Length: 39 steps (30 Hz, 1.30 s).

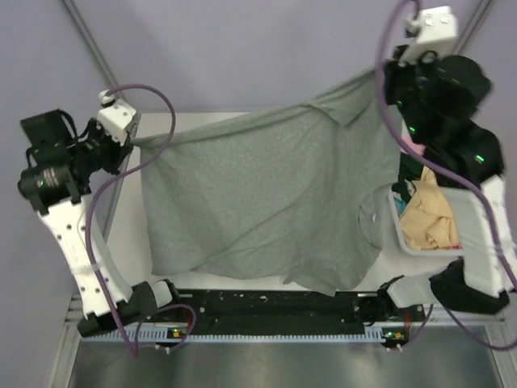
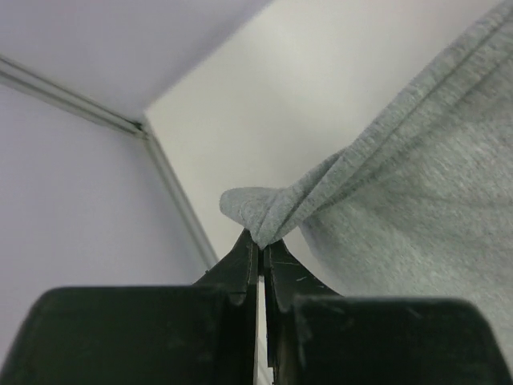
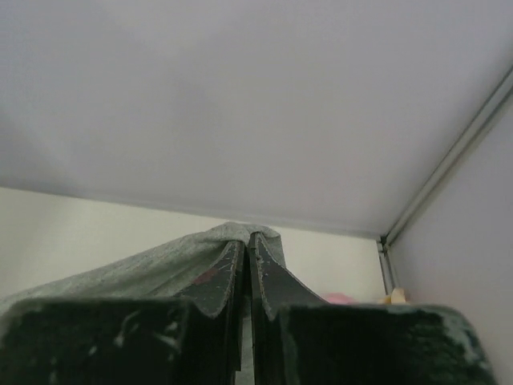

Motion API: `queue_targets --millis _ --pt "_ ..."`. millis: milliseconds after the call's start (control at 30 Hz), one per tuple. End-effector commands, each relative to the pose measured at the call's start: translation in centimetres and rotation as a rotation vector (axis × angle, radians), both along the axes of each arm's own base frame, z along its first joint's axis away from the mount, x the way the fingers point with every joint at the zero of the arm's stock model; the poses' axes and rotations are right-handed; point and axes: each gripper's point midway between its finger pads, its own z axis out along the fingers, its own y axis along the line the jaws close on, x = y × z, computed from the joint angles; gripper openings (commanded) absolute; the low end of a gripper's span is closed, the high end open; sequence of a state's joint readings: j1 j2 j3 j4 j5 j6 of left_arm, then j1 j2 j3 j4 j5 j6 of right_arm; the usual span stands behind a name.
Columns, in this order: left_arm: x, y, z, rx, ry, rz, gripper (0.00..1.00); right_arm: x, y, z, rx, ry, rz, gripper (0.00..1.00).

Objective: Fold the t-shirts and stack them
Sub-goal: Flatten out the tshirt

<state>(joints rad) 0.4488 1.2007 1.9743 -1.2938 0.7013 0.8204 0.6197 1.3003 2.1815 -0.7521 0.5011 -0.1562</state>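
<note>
- The grey t-shirt [image 1: 258, 202] hangs spread between the two arms, over the middle of the table [image 1: 129, 242]. Its lower edge droops toward the near side, close to the black rail that carries the arm bases.
- The left end effector [image 1: 133, 144] sits at the far left of the table. Its fingers are clamped together on a bunched corner of the grey t-shirt. In the left wrist view a small fold of cloth pokes out above the closed tips, and a seamed edge runs off to the right.
- The right end effector [image 1: 389, 81] is raised high at the far right, higher than the left one. It is pinched shut on the shirt's other upper corner. In the right wrist view the cloth drapes over the closed tips and falls away to the left.
- The top edge of the shirt runs taut from the left grip up to the right grip, slanting upward to the right.
- The shirt's neck opening shows at the right near side, just beside a pale bin [image 1: 397, 230]. It is too small to tell whether a label or writing sits there.
- The bin stands at the right edge of the table, and a crumpled pale yellow t-shirt [image 1: 426, 214] lies in it.
- A bit of pink fabric [image 3: 341, 297] shows low in the right wrist view, near the corner post.
</note>
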Motion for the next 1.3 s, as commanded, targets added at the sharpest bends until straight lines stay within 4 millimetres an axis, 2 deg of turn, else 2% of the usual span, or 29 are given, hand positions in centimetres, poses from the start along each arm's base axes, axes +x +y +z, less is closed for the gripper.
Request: queue_targets --millis 0,100,133,167,200,300,333,367,400,433,467,500,533,600,700,800,833,900,967,1033,1100,1200,1267 --pt "5.0 1.0 -8.3 0.004 0.223 0.047 0.00 11.3 3.0 -9.2 -0.072 0.188 -0.008 0.00" --pt "9.1 1.2 -14.0 0.010 0.320 0.053 0.00 17.9 7.2 -16.6 -0.208 0.281 0.099 0.00" --pt "11.0 1.8 -15.5 -0.001 0.350 0.071 0.00 20.3 8.1 -18.8 -0.243 0.304 0.107 0.00" --pt "12.7 2.4 -16.4 -0.017 0.373 0.103 0.00 22.4 8.3 -19.9 -0.251 0.315 0.096 0.00" --pt "15.0 3.1 -17.7 -0.052 0.398 0.150 0.00 24.8 8.5 -21.9 -0.259 0.344 0.085 0.00" --pt "20.8 4.3 -20.2 -0.126 0.453 0.214 0.00 30.4 9.1 -25.6 -0.225 0.370 0.059 0.00" --pt "22.5 4.4 -20.3 -0.158 0.453 0.219 0.00 31.8 9.1 -26.4 -0.199 0.369 0.042 0.00" --pt "24.1 4.5 -21.3 -0.188 0.467 0.242 0.00 33.1 9.0 -27.0 -0.174 0.363 0.023 0.00" --pt "25.7 4.7 -21.5 -0.200 0.456 0.259 0.05 34.1 8.8 -27.6 -0.139 0.357 -0.004 0.00" --pt "27.1 4.8 -22.2 -0.202 0.448 0.273 0.14 34.9 8.3 -27.9 -0.103 0.349 -0.029 0.09" --pt "28.5 5.2 -22.8 -0.196 0.433 0.306 0.26 35.4 8.2 -28.4 -0.064 0.347 -0.044 0.29" --pt "29.6 5.9 -23.4 -0.173 0.417 0.352 0.46 35.8 7.8 -28.8 -0.033 0.345 -0.062 0.54" --pt "30.7 6.4 -24.2 -0.161 0.406 0.392 0.67 35.9 7.4 -29.1 -0.015 0.350 -0.083 0.69" --pt "32.0 7.3 -23.2 -0.152 0.355 0.446 0.79 35.5 6.6 -29.1 0.017 0.370 -0.118 0.81" --pt "31.4 6.8 -20.2 -0.159 0.311 0.415 0.83 32.8 5.5 -28.4 -0.005 0.440 -0.135 0.84" --pt "27.9 4.2 -18.0 -0.146 0.300 0.261 0.85 27.5 4.7 -30.0 0.000 0.599 -0.127 0.84" --pt "26.1 3.2 -19.3 -0.136 0.344 0.198 0.85 25.2 4.5 -31.5 0.004 0.673 -0.111 0.84" --pt "21.9 1.3 -19.5 -0.071 0.372 0.039 0.84 20.3 4.7 -34.5 0.026 0.807 -0.085 0.83" --pt "17.3 0.6 -21.4 0.063 0.433 -0.105 0.84 15.2 5.5 -37.7 0.023 0.918 -0.050 0.81" --pt "12.8 1.3 -24.1 0.187 0.519 -0.162 0.84 10.2 6.6 -40.4 -0.019 0.996 -0.010 0.79" --pt "9.2 2.3 -26.3 0.303 0.557 -0.223 0.84 5.3 7.7 -42.1 -0.045 1.045 0.006 0.79" --pt "5.7 3.8 -29.7 0.440 0.595 -0.264 0.82 -0.3 9.3 -44.7 -0.045 1.112 0.033 0.77" --pt "3.7 4.3 -32.0 0.484 0.617 -0.297 0.82 -3.7 9.6 -47.3 -0.049 1.176 0.024 0.75"
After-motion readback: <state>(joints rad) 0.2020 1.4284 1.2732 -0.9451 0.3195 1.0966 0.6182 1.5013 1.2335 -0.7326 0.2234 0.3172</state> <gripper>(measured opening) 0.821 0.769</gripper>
